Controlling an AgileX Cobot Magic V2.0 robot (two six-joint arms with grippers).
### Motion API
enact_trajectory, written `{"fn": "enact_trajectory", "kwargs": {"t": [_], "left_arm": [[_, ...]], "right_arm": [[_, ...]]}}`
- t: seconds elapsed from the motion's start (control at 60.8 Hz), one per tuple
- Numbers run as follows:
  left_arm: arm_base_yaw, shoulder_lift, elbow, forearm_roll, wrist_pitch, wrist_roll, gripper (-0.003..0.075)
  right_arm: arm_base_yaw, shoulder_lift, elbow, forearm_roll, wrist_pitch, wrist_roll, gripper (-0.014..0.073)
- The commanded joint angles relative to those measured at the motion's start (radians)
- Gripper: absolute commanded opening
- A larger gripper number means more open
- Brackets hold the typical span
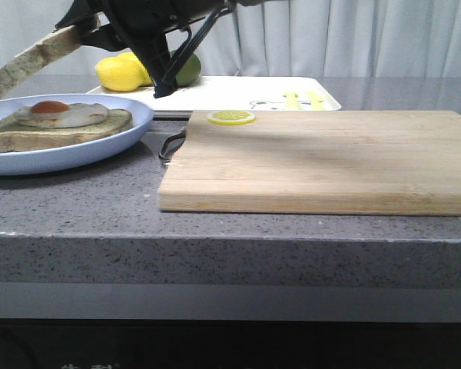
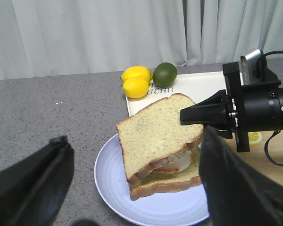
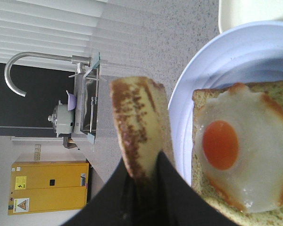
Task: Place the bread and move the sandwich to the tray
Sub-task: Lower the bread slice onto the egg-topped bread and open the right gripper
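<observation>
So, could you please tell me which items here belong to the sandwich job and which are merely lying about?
Job: bread in the right gripper, egg sandwich on blue plate, tray.
Lying about: lemons, lime, lemon slice, cutting board.

Cutting board [image 1: 323,160] on the counter [image 1: 77,204]. Lemon slice [image 1: 231,117] on board's far left corner. Two lemons [image 1: 123,73] and a lime [image 1: 188,69] beyond the board, far left.

Tilted bread [image 1: 31,61] held above egg-topped sandwich [image 1: 58,127]; tray [image 1: 253,96] behind.
</observation>
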Motion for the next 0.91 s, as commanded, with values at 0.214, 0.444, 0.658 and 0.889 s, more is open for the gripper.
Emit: {"fn": "enact_trajectory", "kwargs": {"t": [0.214,0.444,0.658,0.889], "left_arm": [[-0.007,0.013,-0.024,-0.001,-0.088,-0.010,0.0544],[-0.007,0.013,-0.024,-0.001,-0.088,-0.010,0.0544],[-0.007,0.013,-0.024,-0.001,-0.088,-0.010,0.0544],[-0.007,0.013,-0.024,-0.001,-0.088,-0.010,0.0544]], "right_arm": [[-0.009,-0.060,-0.007,0.084,0.019,-0.006,0.0124],[-0.028,-0.060,-0.007,0.013,0.030,-0.006,0.0346],[-0.030,-0.060,-0.007,-0.022,0.050,-0.006,0.0424],[-0.076,-0.060,-0.007,-0.144,0.147,-0.006,0.0424]]}}
